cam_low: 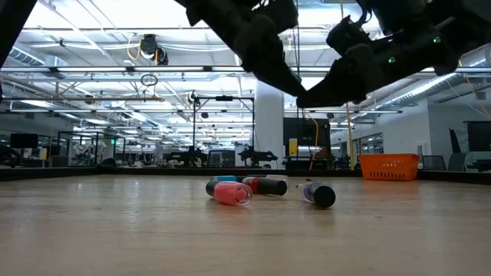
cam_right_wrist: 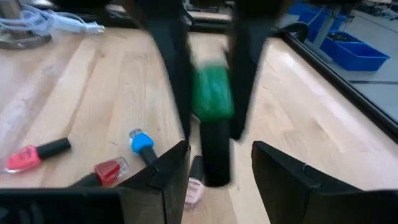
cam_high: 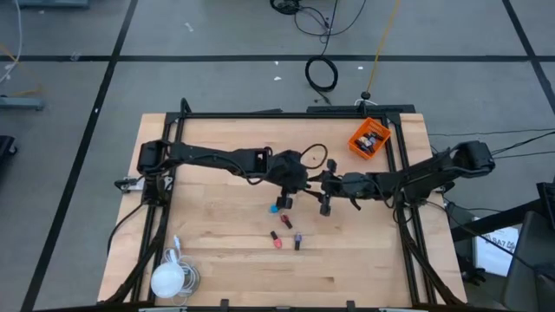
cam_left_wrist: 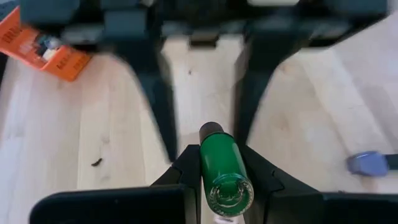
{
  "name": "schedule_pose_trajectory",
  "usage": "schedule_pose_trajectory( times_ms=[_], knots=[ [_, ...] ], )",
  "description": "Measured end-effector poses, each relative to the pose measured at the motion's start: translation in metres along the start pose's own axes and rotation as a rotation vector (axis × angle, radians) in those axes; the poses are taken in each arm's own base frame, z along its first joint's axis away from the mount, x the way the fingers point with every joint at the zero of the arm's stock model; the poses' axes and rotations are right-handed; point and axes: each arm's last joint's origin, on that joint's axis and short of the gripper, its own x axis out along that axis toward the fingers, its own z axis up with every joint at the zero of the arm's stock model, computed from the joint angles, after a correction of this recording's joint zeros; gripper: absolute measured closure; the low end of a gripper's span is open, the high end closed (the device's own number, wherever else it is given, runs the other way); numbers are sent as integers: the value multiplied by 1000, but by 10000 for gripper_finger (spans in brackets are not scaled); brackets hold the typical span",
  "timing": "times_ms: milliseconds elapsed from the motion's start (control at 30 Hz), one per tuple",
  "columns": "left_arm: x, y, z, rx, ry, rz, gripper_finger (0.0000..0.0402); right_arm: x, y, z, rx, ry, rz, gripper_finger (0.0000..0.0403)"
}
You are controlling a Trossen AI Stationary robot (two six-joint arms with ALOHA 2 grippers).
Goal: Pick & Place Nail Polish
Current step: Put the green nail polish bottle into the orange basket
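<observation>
My left gripper (cam_left_wrist: 219, 163) is shut on a green nail polish bottle (cam_left_wrist: 222, 167), held in the air above the table's middle; its dark cap (cam_right_wrist: 215, 155) points at my right gripper. My right gripper (cam_right_wrist: 219, 167) is open and faces it, one finger on either side of the cap with gaps showing. In the high view the two grippers meet at the table's middle, the left one (cam_high: 302, 178) and the right one (cam_high: 323, 185). Teal (cam_high: 276, 208), red (cam_high: 284, 223), pink (cam_high: 276, 242) and purple (cam_high: 297, 242) bottles lie on their sides on the table below. My left gripper pinches the green glass body (cam_left_wrist: 219, 155) of the bottle between its two fingers. The bottle lies along the fingers, its base toward the wrist and its cap (cam_left_wrist: 210, 130) sticking out past the fingertips. It hangs roughly level, lifted clear of the table.
An orange bin (cam_high: 368, 139) with small bottles in it stands at the far right of the table. A white round object with a coiled cable (cam_high: 171, 276) lies at the near left. The loose bottles show in the low view (cam_low: 230, 193), under both grippers.
</observation>
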Motion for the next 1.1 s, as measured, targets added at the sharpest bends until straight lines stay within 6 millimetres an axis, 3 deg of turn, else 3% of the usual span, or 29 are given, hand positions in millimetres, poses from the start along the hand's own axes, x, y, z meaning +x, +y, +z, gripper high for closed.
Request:
schedule_pose_trajectory(
  times_ms=[300,767,933,1100],
  knots=[
    [-1,-3,0,-5,14,-30,348,14,2,-11,0,-2,-2,243],
    [-1,-3,-3,-27,45,-25,348,26,4,-4,8,-19,40,248],
    [-1,-1,-4,-42,47,-21,348,27,4,-4,7,-19,42,282],
    [-1,-1,-4,-44,46,-17,348,26,6,-3,-9,-34,101,351]
  ],
)
